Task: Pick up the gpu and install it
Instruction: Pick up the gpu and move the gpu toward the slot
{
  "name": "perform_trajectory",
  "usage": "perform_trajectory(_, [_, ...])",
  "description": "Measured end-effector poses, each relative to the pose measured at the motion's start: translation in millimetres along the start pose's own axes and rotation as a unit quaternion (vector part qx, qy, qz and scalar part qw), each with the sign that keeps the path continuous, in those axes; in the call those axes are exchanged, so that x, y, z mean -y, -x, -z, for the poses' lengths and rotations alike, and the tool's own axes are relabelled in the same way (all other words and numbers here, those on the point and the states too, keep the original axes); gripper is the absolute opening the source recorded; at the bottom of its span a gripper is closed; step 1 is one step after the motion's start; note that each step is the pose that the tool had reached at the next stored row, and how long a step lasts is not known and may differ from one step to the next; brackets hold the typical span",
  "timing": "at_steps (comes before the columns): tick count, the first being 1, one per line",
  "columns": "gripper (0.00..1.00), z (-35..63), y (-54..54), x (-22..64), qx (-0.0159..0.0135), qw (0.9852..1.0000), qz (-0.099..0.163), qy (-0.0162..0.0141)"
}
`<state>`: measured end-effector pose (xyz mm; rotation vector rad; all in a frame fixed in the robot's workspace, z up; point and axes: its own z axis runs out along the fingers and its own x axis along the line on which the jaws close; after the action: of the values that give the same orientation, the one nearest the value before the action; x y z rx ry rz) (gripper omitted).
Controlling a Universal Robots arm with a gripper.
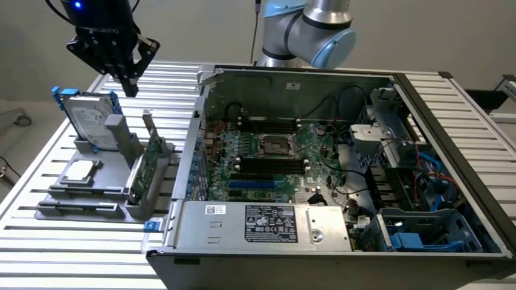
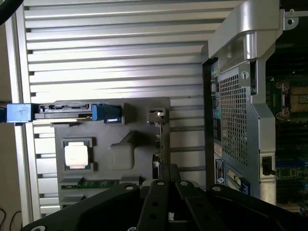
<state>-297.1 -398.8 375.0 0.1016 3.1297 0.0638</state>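
Hung shut and empty over the parts holder.

Seen at ten o'clock in the exterior view: black two-fingered gripper (image 1: pixel 130 89) (image 2: pixel 166 169), pointed straight down, fingers pressed together on nothing, above a ribbed aluminium table (image 1: pixel 48 244). Found at six o'clock from it, untouched: the gpu (image 1: pixel 139 175) (image 2: pixel 158 140), a thin green circuit card with a silver bracket, upright in a grey plastic holder (image 1: pixel 96 202). Flanked at eleven o'clock by a blue-framed silver hard drive (image 1: pixel 89 121), at nine by a small square silver chip (image 1: pixel 81 171), at three by an open grey computer case (image 1: pixel 306 71).
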Motion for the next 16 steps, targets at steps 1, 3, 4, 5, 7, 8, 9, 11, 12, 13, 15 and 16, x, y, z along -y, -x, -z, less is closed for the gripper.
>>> perform_trajectory(1, [0.11, 0.0, 0.0, 0.0, -0.0001, 1.0000, 0.000, 0.0000])
perform_trajectory(3, [0.18, 0.0, 0.0, 0.0, -0.0003, 1.0000, 0.000, 0.0000])
perform_trajectory(4, [0.18, 0.0, 0.0, 0.0, -0.0003, 1.0000, 0.000, 0.0000])
perform_trajectory(5, [0.24, 0.0, 0.0, 0.0, -0.0004, 1.0000, 0.001, 0.0000])
perform_trajectory(7, [0.30, 0.0, 0.0, 0.0, -0.0004, 1.0000, 0.001, 0.0000])
perform_trajectory(8, [0.36, 0.0, 0.0, 0.0, -0.0004, 1.0000, 0.001, 0.0000])
perform_trajectory(9, [0.36, -0.9, -0.3, 0.0, -0.0004, 1.0000, 0.001, 0.0000])
perform_trajectory(11, [0.42, -4.1, -0.7, 2.9, -0.0006, 1.0000, 0.001, -0.0001])
perform_trajectory(12, [0.42, -5.8, -0.6, 5.7, -0.0006, 1.0000, 0.001, 0.0000])
perform_trajectory(13, [0.42, -7.6, -0.4, 8.4, -0.0006, 1.0000, 0.001, 0.0000])
perform_trajectory(15, [0.42, -11.0, -0.1, 14.1, -0.0008, 1.0000, 0.001, 0.0000])
perform_trajectory(16, [0.42, -12.8, 0.1, 16.9, -0.0009, 1.0000, 0.001, -0.0001])
